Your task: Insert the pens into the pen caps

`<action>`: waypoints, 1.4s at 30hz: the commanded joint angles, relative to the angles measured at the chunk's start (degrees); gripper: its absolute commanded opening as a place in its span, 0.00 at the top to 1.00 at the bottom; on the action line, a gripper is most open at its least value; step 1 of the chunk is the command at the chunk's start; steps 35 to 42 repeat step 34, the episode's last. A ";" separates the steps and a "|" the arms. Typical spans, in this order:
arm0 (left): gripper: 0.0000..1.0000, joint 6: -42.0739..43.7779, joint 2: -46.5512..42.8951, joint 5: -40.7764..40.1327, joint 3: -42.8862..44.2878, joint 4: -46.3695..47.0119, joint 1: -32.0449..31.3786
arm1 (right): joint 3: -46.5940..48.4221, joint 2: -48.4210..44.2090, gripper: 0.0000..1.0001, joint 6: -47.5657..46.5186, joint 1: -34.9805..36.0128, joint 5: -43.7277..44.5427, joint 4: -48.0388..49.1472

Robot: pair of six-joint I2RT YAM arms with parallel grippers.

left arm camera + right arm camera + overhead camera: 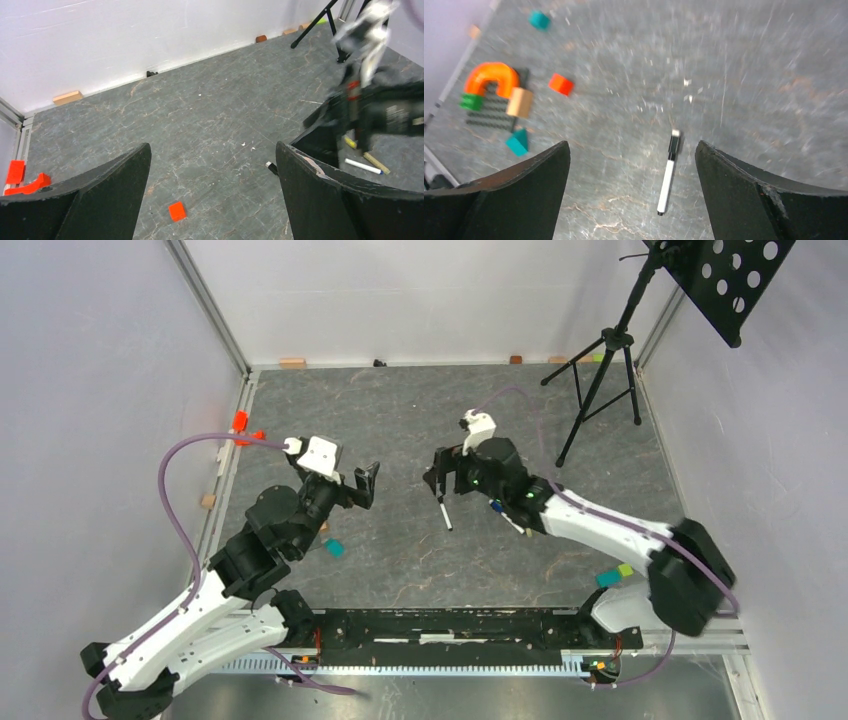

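A white pen [667, 181] with a black cap [674, 143] on its far end lies on the grey floor between my right gripper's open fingers, nearer the right one. In the top view this pen [443, 513] lies just below my right gripper [436, 472], which hovers open and empty [631, 147]. My left gripper [362, 485] is open and empty [212, 150] above bare floor, left of the pen. The pen's capped end [270, 167] peeks out beside its right finger. Another white pen [364, 166] and a yellow-olive pen [376, 163] lie under the right arm. A small blue piece [496, 506] lies beside that arm.
A red cube [175, 211] lies under my left gripper. An orange arch [491, 80], a tan block [520, 102] and teal blocks [517, 141] sit at the left. A teal cube [334, 547] lies by the left arm. A black tripod stand [600, 370] stands at the back right.
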 commanded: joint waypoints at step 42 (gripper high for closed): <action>0.00 2.04 0.97 2.28 0.37 0.38 0.00 | -23.12 -37.15 0.02 -10.27 -0.14 11.69 14.99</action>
